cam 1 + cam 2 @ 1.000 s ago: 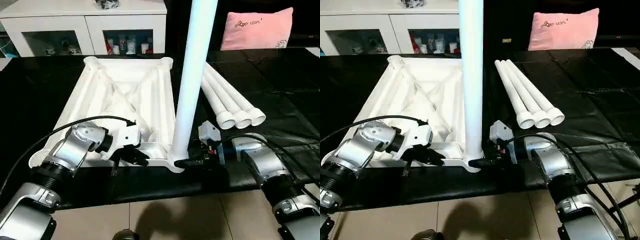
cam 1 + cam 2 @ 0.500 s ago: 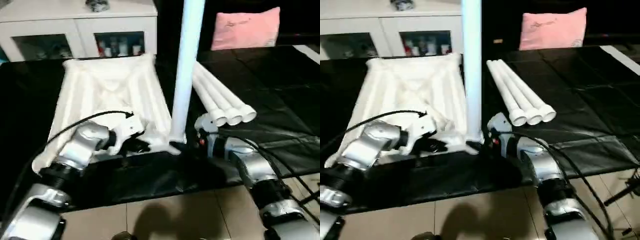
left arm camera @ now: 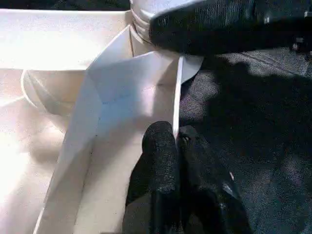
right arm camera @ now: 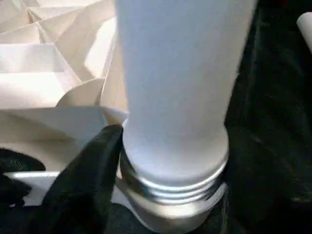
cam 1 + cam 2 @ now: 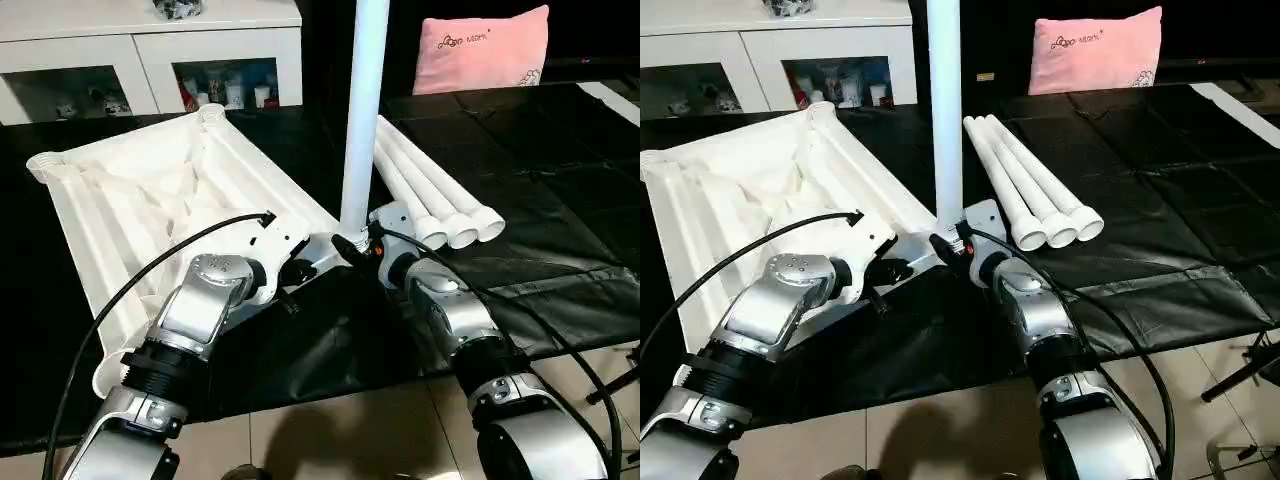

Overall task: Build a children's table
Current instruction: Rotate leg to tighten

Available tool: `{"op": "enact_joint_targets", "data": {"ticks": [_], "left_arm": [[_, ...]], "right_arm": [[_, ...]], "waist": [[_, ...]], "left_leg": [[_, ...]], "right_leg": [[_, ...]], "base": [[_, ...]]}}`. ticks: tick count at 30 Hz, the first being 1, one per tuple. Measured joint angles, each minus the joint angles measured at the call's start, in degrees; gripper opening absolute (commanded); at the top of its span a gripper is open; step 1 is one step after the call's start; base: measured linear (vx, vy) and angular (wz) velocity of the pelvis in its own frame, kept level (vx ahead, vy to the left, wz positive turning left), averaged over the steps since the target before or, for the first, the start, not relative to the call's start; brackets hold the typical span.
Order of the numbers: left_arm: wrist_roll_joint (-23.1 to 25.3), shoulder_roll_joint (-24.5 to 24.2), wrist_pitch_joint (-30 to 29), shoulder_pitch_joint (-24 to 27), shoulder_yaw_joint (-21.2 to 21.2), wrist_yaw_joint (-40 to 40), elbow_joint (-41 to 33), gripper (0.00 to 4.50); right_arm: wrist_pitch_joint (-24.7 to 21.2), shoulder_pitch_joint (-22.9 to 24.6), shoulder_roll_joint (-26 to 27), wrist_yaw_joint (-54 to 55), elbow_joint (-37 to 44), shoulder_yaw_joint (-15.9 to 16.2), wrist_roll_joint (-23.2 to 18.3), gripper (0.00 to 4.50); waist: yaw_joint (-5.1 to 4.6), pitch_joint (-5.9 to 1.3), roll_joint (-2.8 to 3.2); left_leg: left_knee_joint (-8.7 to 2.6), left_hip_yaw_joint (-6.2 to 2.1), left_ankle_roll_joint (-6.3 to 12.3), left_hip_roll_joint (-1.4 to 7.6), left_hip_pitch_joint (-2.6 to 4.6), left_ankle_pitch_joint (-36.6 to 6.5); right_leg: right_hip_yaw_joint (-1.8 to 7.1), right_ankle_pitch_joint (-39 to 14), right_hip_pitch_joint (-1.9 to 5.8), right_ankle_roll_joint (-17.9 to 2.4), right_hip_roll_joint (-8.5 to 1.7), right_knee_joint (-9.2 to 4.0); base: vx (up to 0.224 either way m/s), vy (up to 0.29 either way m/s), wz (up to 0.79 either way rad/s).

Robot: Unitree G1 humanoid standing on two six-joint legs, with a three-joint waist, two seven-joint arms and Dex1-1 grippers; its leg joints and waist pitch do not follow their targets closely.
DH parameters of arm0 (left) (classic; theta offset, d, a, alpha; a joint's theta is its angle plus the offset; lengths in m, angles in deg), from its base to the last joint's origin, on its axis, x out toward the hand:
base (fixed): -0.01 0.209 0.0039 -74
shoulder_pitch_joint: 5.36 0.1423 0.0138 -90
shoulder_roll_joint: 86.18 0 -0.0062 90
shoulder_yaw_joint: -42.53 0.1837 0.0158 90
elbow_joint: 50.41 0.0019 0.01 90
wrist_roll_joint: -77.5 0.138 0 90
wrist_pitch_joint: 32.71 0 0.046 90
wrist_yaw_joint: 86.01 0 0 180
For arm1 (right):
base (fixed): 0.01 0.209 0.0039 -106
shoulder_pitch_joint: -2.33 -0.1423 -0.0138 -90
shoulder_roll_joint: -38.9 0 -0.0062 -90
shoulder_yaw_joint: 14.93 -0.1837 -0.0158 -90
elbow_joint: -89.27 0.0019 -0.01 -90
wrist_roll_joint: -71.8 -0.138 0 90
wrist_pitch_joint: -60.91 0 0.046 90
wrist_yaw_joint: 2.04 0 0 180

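Observation:
The white tabletop (image 5: 150,200) lies ribbed side up on the black-covered table, turned at an angle. One white leg (image 5: 362,110) stands upright in its near right corner socket. My right gripper (image 5: 355,243) is shut on this leg's base. In the right wrist view a black finger (image 4: 87,170) presses against the leg's threaded end (image 4: 170,175). My left gripper (image 5: 298,272) is just left of that corner, shut on the tabletop's thin rim wall (image 3: 176,97). Three more legs (image 5: 430,195) lie side by side to the right.
A white glass-door cabinet (image 5: 150,50) stands behind the table and a pink pillow (image 5: 485,48) lies at the back right. The black cloth (image 5: 560,200) hangs over the front edge above the tiled floor (image 5: 340,440). A black cable (image 5: 120,290) arcs over my left forearm.
The tabletop has swung round, its far end now pointing back left. The corner with the upright leg has moved away from the front edge, both grippers going with it. The camera has also shifted.

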Motion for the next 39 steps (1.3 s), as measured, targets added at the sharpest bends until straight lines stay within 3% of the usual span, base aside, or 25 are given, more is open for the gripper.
{"op": "enact_joint_targets", "data": {"ticks": [7,11,18,25,29,37,39], "left_arm": [[0.3,-1.3,0.4,-0.4,1.0,-0.2,0.0,0.00],[0.2,-4.3,6.7,-0.8,1.7,3.2,2.9,0.00],[-0.9,-10.8,15.5,-0.9,3.0,13.1,6.2,0.00],[-2.2,-16.0,22.5,-1.2,5.2,24.8,7.7,0.00],[-2.8,-17.5,25.8,-1.4,7.1,30.3,7.7,0.00],[-2.9,-17.8,28.3,-2.4,9.7,35.1,7.7,0.00],[-2.9,-17.8,28.5,-2.5,9.9,35.5,7.8,0.00]], "right_arm": [[3.0,3.7,-2.6,-6.9,2.9,0.1,-1.4,4.21],[3.5,7.6,-7.1,-16.8,7.5,1.0,-3.5,4.47],[3.3,8.5,-14.4,-29.4,12.3,1.0,-7.3,4.47],[2.8,8.4,-18.7,-37.6,12.6,1.4,-7.8,4.47],[2.9,8.1,-19.9,-41.5,12.6,4.1,-7.2,4.47],[3.4,7.5,-20.1,-46.7,13.9,7.8,-5.7,4.47],[3.3,7.1,-19.9,-47.9,13.8,8.1,-5.7,4.12]], "waist": [[-0.13,0.00,0.01],[-0.25,0.01,0.02],[0.33,0.01,0.02],[2.39,0.01,0.02],[3.21,0.01,0.02],[3.28,0.01,0.01],[3.15,0.01,0.01]], "left_leg": [[-0.01,0.00,0.03,0.00,-0.06,0.0],[-0.03,-0.05,0.03,0.04,-0.09,0.0],[0.02,-0.06,0.04,0.04,-0.08,0.0],[0.07,-0.04,0.04,0.03,-0.09,0.0],[0.14,-0.03,0.04,0.02,-0.09,0.0],[0.23,0.01,0.04,0.01,-0.09,0.0],[0.23,0.01,0.04,0.02,-0.09,0.0]], "right_leg": [[0.00,0.0,-0.01,0.0,0.01,-0.09],[-0.06,0.1,-0.03,0.1,0.06,-0.11],[-0.05,0.1,0.00,0.1,0.05,-0.10],[-0.07,0.1,0.03,0.1,0.00,-0.08],[-0.07,0.1,0.04,0.1,-0.02,-0.03],[0.01,0.1,0.08,0.1,-0.03,0.02],[0.00,0.1,0.07,0.1,-0.03,0.04]], "base": [[0.000,0.000,0.00],[0.000,0.000,0.00],[0.000,0.000,0.00],[0.000,0.000,0.00],[0.000,0.000,0.00],[0.000,0.000,0.00],[0.000,0.000,0.00]]}}
